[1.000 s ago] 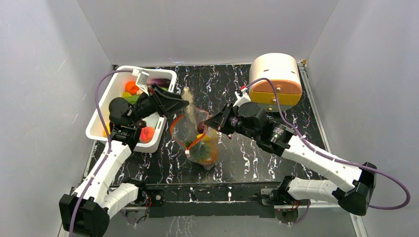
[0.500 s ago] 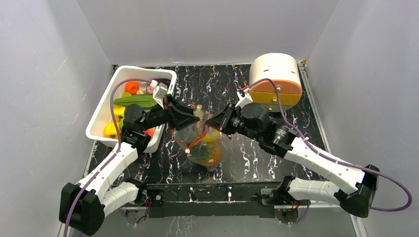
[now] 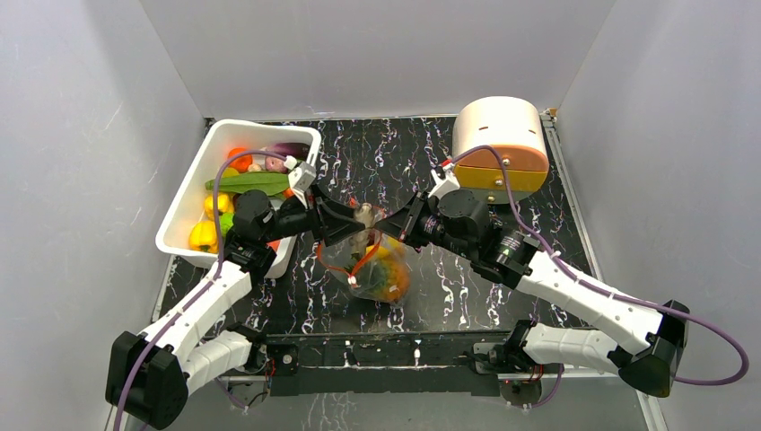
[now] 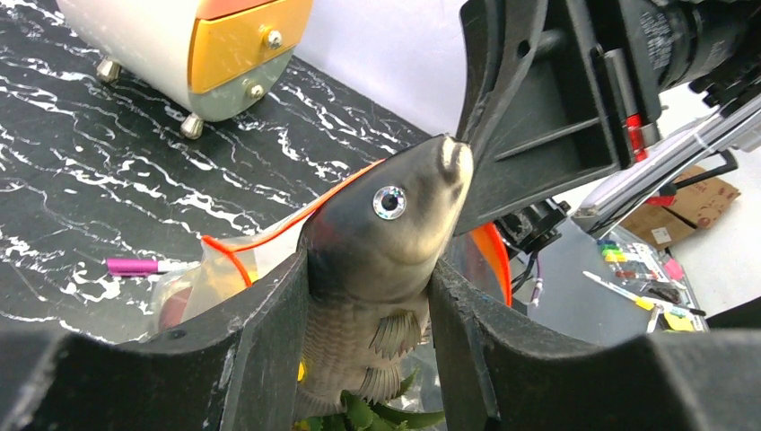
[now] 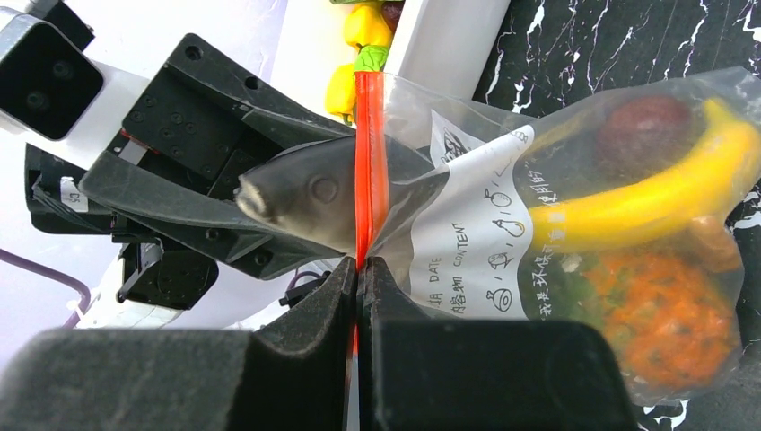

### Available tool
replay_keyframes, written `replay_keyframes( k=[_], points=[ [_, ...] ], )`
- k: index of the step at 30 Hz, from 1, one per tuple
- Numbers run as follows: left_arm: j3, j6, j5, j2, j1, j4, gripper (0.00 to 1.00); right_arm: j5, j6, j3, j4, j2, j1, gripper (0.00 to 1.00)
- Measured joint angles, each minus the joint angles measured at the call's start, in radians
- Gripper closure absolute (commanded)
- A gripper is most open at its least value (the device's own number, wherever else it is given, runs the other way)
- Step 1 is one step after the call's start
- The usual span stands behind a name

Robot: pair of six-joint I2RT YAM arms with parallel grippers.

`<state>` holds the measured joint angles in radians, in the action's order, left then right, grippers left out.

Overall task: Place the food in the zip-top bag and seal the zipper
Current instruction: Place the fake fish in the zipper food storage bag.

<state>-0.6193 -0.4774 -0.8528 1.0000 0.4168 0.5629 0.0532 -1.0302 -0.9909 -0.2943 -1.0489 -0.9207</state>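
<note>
The clear zip-top bag (image 3: 375, 274) lies mid-table with its mouth held up; a yellow banana (image 5: 646, 197), an orange piece (image 5: 664, 314) and a dark red piece (image 5: 642, 130) show inside it. My right gripper (image 5: 360, 265) is shut on the orange-red zipper (image 5: 370, 153) at the bag's rim; it shows in the top view (image 3: 388, 229). My left gripper (image 4: 372, 269) is shut on a grey toy fish (image 4: 381, 233), head pointing up out of the bag's mouth and touching the right gripper's body. In the top view the left gripper (image 3: 354, 224) meets the right one over the bag.
A white tub (image 3: 193, 193) at the left holds more food: a green cucumber (image 3: 247, 183), yellow pieces (image 3: 203, 236), an orange piece (image 3: 238, 154). A round cream and orange drawer box (image 3: 500, 144) stands back right. A purple pen (image 4: 135, 266) lies beside the bag.
My left gripper has lowered the fish into the bag's mouth. My right gripper has kept its hold on the zipper.
</note>
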Motion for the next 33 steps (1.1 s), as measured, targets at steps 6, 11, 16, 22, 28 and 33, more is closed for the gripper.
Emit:
replay_keyframes(
  k=[6, 11, 16, 22, 28, 33],
  points=[
    [0.0, 0.058, 0.021, 0.0, 0.006, -0.068, 0.9, 0.001, 0.001, 0.006, 0.0, 0.007, 0.0, 1.0],
    [0.0, 0.103, 0.055, 0.0, 0.008, -0.143, 0.9, 0.002, 0.003, 0.006, 0.0, 0.01, 0.0, 1.0],
    [0.0, 0.127, 0.081, 0.001, 0.011, -0.2, 0.88, 0.004, 0.003, 0.007, 0.0, 0.01, 0.0, 1.0],
    [0.0, 0.143, 0.087, 0.025, 0.015, -0.236, 0.67, 0.003, 0.007, 0.008, 0.0, 0.01, 0.0, 1.0],
    [-0.006, 0.137, 0.067, 0.032, 0.019, -0.262, 0.44, 0.003, 0.007, 0.008, 0.0, 0.01, 0.0, 1.0],
    [-0.088, 0.188, 0.146, -0.022, 0.019, -0.444, 0.42, 0.008, 0.007, 0.021, 0.0, 0.031, 0.0, 1.0]
  ],
)
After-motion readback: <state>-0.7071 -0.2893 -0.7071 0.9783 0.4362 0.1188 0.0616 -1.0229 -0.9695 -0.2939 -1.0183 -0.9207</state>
